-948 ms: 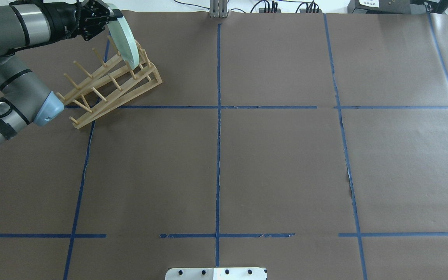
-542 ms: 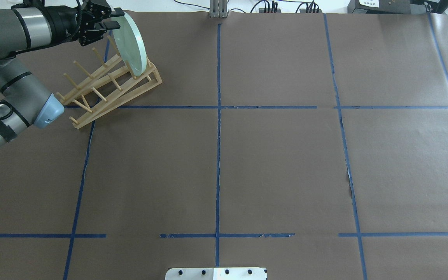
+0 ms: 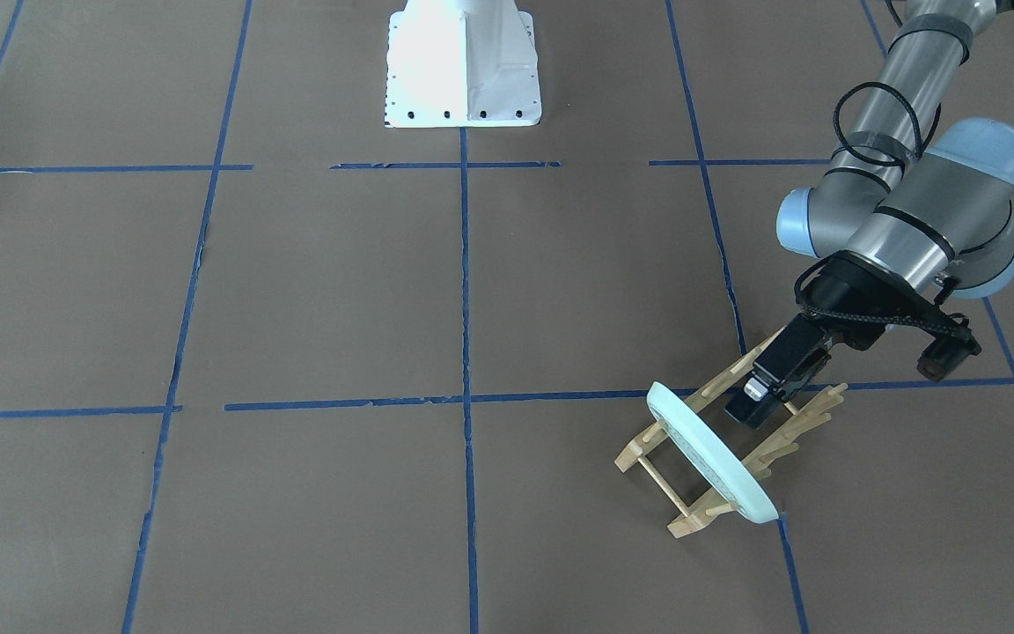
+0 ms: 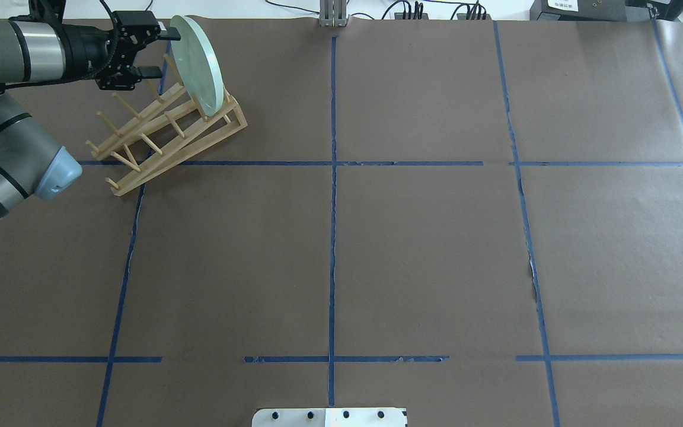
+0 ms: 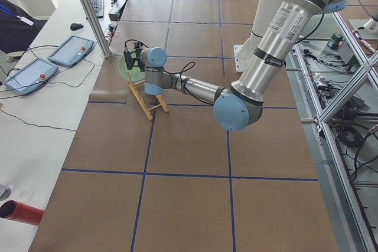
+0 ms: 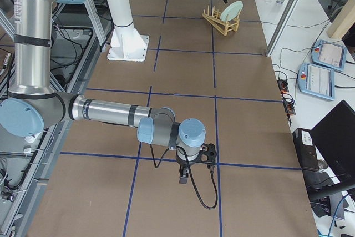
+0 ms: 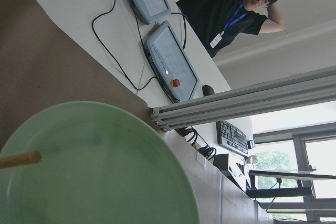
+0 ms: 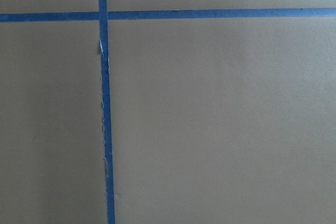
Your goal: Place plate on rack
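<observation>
The pale mint-green plate (image 4: 197,65) stands on edge between the pegs at the far end of the light-wood rack (image 4: 163,133). My left gripper (image 4: 163,53) is open and empty, just left of the plate's upper rim and above the rack. In the front view the plate (image 3: 709,462) leans in the rack (image 3: 784,431) with the gripper (image 3: 762,396) behind it. The left wrist view shows the plate's face (image 7: 105,171) and one peg (image 7: 18,159). My right gripper (image 6: 186,176) hangs low over the brown paper far from the rack; I cannot tell whether it is open or shut.
Brown paper with blue tape lines (image 4: 332,237) covers the table. The white robot base plate (image 3: 463,66) sits at the near edge. An aluminium post (image 4: 332,15) stands at the far edge. An operator (image 7: 231,9) and control pendants (image 7: 168,61) are beyond the table.
My left gripper has let go of the plate, opened, and drawn back to the left. The plate went from hanging tilted over the pegs to standing in the rack.
</observation>
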Robot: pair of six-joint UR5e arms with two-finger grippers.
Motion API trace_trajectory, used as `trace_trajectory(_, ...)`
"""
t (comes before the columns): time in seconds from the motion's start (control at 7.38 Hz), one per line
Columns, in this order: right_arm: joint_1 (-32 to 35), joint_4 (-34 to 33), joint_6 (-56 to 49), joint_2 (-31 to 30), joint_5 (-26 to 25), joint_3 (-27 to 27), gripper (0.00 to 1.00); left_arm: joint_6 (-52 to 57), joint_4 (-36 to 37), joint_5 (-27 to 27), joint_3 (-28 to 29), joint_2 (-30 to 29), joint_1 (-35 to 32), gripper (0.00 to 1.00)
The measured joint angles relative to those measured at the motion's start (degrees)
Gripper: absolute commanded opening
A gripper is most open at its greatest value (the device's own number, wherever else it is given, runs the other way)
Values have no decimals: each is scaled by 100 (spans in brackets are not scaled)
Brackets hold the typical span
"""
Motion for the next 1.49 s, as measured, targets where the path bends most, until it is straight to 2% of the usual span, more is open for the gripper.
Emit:
trace_trajectory(0.27,-5,0,0,0,0,4,100,1785,2397,-532,-952,388,-111,100)
trace_trajectory(0.54,-1,0,0,0,0,0,100,3661,5389,-577,-1968,537,-284,100)
trace_trajectory(0.68,1,0,0,0,0,-1,100,4625,6562,-567,-2418,561,-433,100)
trace_trajectory(0.81,2,0,0,0,0,0,100,5677,7306,-568,-2713,653,-667,100)
trace_trajectory(1.08,-3,0,0,0,0,-1,100,8129,7912,-663,-2835,1205,-1402,100)
trace_trajectory(1.35,-3,0,0,0,0,-4,100,10489,8331,-857,-2511,1814,-2341,100)
trace_trajectory(1.49,-4,0,0,0,0,-3,100,11106,8526,-1066,-2335,2044,-2817,100)
